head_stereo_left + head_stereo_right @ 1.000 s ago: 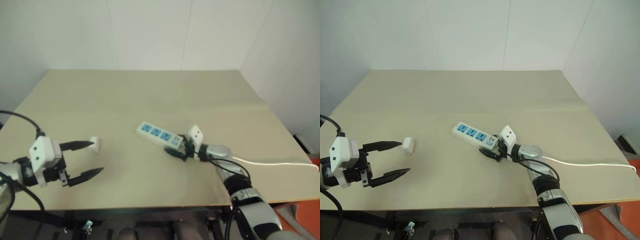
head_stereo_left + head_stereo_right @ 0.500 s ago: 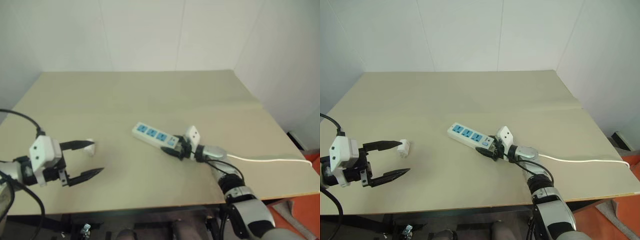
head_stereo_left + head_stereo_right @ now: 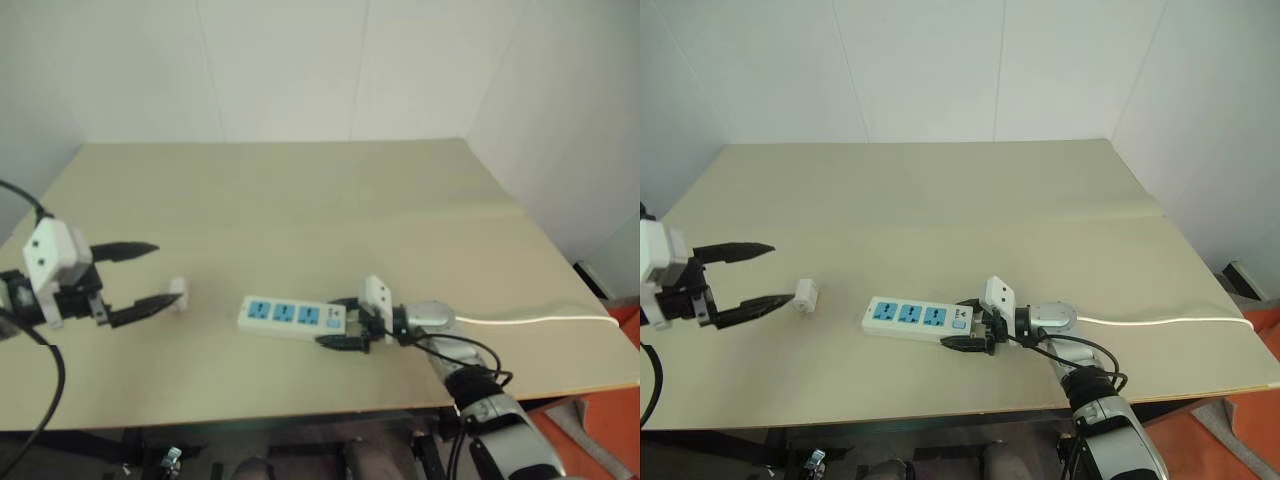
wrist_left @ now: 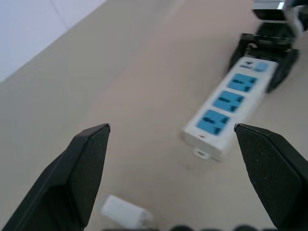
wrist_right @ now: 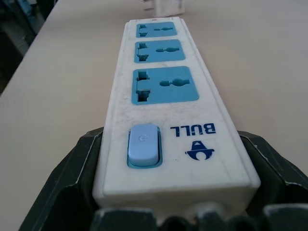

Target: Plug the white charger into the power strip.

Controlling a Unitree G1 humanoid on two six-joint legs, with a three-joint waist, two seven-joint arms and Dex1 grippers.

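Observation:
The white charger (image 3: 805,295) lies on the tan table (image 3: 940,190) at the left, prongs toward the front edge. My left gripper (image 3: 780,273) hovers just left of it, open and empty, its lower fingertip well above the charger. The power strip (image 3: 912,316) lies near the front edge, roughly parallel to it, with three blue socket faces up. My right gripper (image 3: 970,335) is shut on its switch end. In the right wrist view the black fingers (image 5: 82,163) clamp both sides of the strip (image 5: 163,91), and the charger (image 5: 166,6) sits beyond its far end.
The strip's thin white cord (image 3: 1160,322) runs off to the right across the table toward the right edge. White walls stand behind and to the right. The back half of the tabletop is bare.
My right gripper has pulled the power strip toward the front edge and swung it nearly parallel to that edge. My left gripper has risen and drawn left, still open. The charger has stayed put.

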